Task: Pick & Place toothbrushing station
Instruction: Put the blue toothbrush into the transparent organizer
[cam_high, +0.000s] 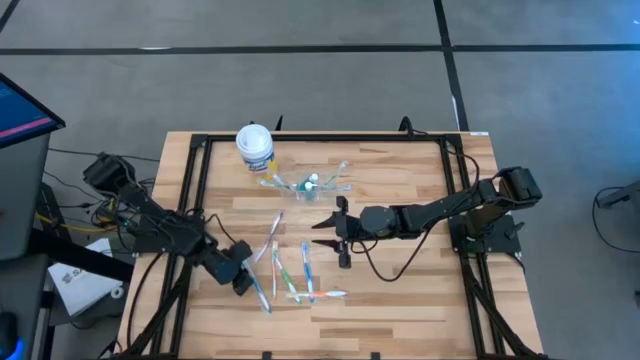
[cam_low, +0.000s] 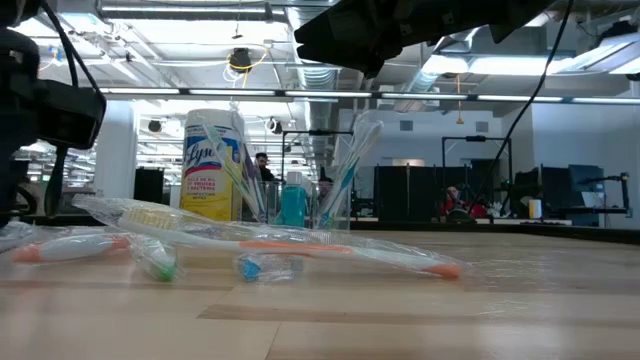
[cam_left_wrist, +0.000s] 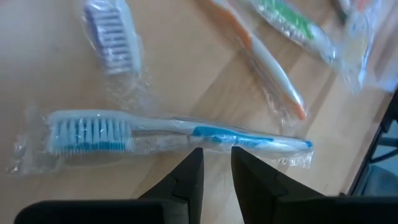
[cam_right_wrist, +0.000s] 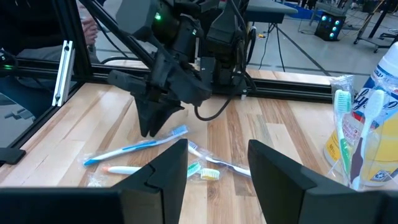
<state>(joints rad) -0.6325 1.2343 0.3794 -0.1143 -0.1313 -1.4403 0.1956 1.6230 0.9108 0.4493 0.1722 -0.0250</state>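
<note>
A clear cup (cam_high: 305, 185) stands at the far middle of the table, with toothbrushes upright in it and a small blue tube (cam_low: 292, 200). Several wrapped toothbrushes (cam_high: 295, 275) lie flat on the near left part of the table. One is a blue-and-white toothbrush (cam_left_wrist: 186, 134) in clear wrap. My left gripper (cam_left_wrist: 216, 155) points steeply down over its handle, open by a narrow gap, its fingertips just short of the wrap. My right gripper (cam_high: 330, 232) hovers open above the table's middle, pointing toward the left, with nothing between its fingers.
A white-lidded yellow canister (cam_high: 255, 147) stands left of the cup at the far edge. An orange-tipped brush (cam_left_wrist: 267, 62), a green one (cam_left_wrist: 292, 22) and a purple-bristled head (cam_left_wrist: 112, 37) lie close beyond the blue brush. A black frame (cam_high: 195, 170) borders the table.
</note>
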